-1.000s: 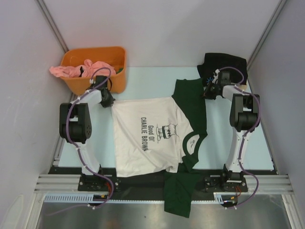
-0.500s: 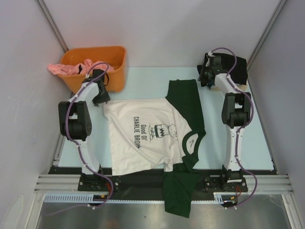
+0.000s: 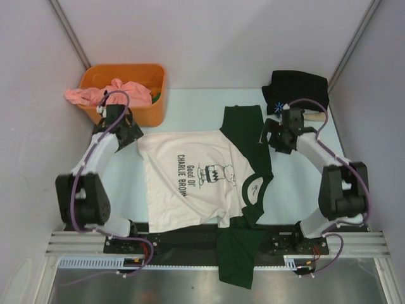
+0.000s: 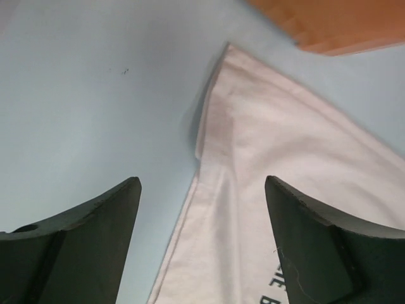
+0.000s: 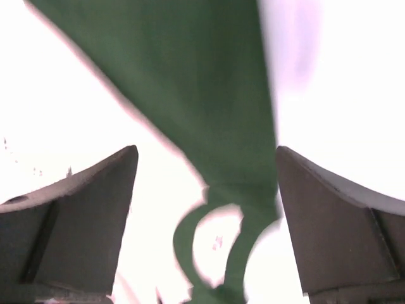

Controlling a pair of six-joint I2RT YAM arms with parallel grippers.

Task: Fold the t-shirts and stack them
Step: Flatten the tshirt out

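Both tools have just let go. The left gripper (image 3: 128,134), jaws apart, hovers over the hem corner of the cream t-shirt (image 3: 190,177) at 10 o'clock. The right gripper (image 3: 271,136), likewise spread, hovers over the green sleeve (image 3: 247,123) at 2 o'clock. The shirt lies flat mid-table, seemingly ready for its first fold.

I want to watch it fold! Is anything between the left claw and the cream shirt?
Nothing visible is in the way. The left gripper hangs open right over the cream shirt, above its corner on the table.
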